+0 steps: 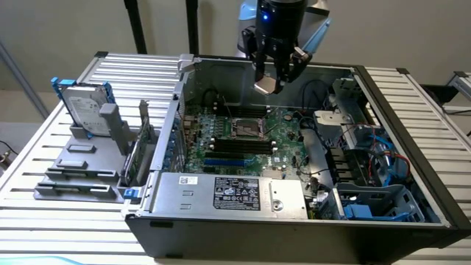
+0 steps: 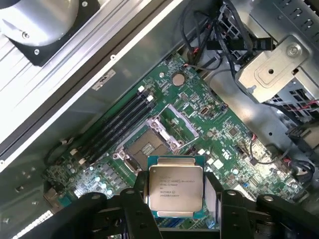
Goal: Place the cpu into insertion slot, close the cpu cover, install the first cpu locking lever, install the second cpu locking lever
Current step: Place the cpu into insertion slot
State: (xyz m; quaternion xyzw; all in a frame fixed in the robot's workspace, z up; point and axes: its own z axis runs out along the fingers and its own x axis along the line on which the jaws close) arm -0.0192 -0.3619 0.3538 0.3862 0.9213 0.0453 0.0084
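Over the motherboard (image 1: 288, 132), fingers (image 2: 135, 211) grip the cpu (image 2: 176, 191).

Diffuse, even room light, moderately bright. Blue indicator glows on the arm above the gripper (image 1: 276, 77). Computer case (image 1: 294, 237) interior beneath it is shadowed. Mild sheen on the cpu (image 2: 175, 191).

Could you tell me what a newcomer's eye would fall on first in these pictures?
First, the cpu, gripped by the gripper above the open computer case. Next, the insertion slot, bare on the green board beneath it, its cpu cover open. A hard drive stands outside, at the exterior view's left.
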